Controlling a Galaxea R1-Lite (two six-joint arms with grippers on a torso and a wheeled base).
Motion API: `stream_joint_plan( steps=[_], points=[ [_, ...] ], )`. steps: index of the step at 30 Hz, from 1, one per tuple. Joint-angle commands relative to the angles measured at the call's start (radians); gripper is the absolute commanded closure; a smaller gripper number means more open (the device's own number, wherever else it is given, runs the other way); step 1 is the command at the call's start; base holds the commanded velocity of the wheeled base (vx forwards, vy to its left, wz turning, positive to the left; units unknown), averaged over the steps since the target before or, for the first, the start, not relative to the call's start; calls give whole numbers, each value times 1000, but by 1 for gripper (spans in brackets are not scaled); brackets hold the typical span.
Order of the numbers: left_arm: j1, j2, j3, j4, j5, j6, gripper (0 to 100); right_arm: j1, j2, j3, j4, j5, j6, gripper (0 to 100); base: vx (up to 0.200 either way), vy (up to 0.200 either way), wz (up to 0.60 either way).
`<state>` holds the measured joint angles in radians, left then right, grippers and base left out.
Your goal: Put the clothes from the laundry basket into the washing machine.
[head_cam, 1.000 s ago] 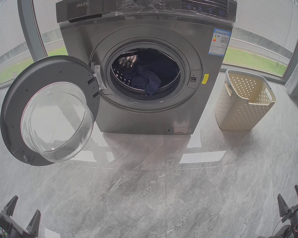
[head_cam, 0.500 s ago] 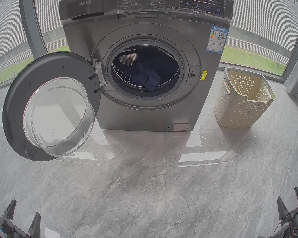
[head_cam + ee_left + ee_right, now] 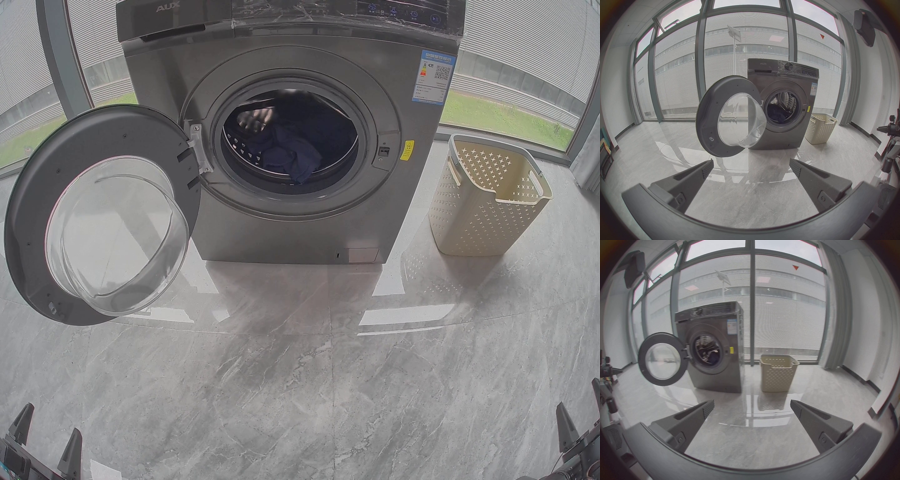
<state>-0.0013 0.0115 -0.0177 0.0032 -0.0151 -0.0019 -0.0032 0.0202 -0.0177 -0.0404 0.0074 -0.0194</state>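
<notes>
Far left, the left gripper (image 3: 49,431) sits low over the grey floor, fingers spread apart and holding nothing. Ahead of it and well apart, the round washer door (image 3: 94,212) stands swung wide open. Just right of the door is the washing machine (image 3: 281,231), and dark blue clothes (image 3: 294,153) lie heaped inside its drum, far forward of both grippers. Further right, the cream laundry basket (image 3: 469,212) stands upright on the floor just beside the machine, ahead of the right gripper (image 3: 578,406), which is also spread open and holding nothing.

The loading looks about done: no clothing shows in the basket, and the door is not yet closed. The basket's bottom is hidden behind its near wall, so a last garment cannot be ruled out. The drum's depths are too dark to tell one garment from another.
</notes>
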Motion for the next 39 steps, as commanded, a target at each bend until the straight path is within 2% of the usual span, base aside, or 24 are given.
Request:
stream_joint_plan(
  steps=[1, 2, 5, 7, 8, 9, 10, 11, 13, 17, 21, 27, 39],
  points=[
    [0, -10, 16, 0, 3, -7, 0, 0, -13, -5, 30, -7, 70, 0, 0, 200, 0],
    [0, -10, 16, 0, 3, -9, 0, 0, -13, -4, 30, -47, 72, 0, 0, 200, 0],
    [0, -10, 16, 0, 3, -9, 0, -1, -13, -7, 39, -83, 52, 0, 0, 200, 0],
    [0, -10, 16, 0, 3, -9, 0, -1, -14, -7, 45, -139, 50, 0, 0, 200, 0],
    [0, -10, 16, 0, 3, -7, 0, -1, -14, -8, 50, -195, 49, 0, 0, 200, 0],
    [0, -10, 16, 0, 3, -7, 0, 0, -16, -7, 48, -190, 47, 0, 0, 200, 0],
    [0, -10, 16, 0, 3, -6, 0, 0, -16, -4, 37, -164, 55, 0, 0, 200, 0],
    [0, -10, 16, 0, 3, -7, 0, -1, -16, 1, 39, -90, 64, 0, 0, 200, 0],
    [-2, -10, 16, 0, 3, -6, 0, 2, -16, 18, 36, 32, 29, 0, 0, 200, 0],
    [-2, -10, 16, 0, 3, -4, 0, 2, -16, 18, 37, 2, 19, 0, 0, 200, 0],
    [-2, -10, 16, 0, 3, -9, 0, -1, -14, 18, 37, 19, 4, 0, 0, 200, 0],
    [-2, -10, 16, 0, 3, 0, 0, 2, -16, 18, 37, 19, 12, 0, 0, 200, 0],
    [3, -11, 18, -3, 3, 3, 0, 3, -17, 18, 36, 19, 15, 0, 0, 0, 0]
  ],
)
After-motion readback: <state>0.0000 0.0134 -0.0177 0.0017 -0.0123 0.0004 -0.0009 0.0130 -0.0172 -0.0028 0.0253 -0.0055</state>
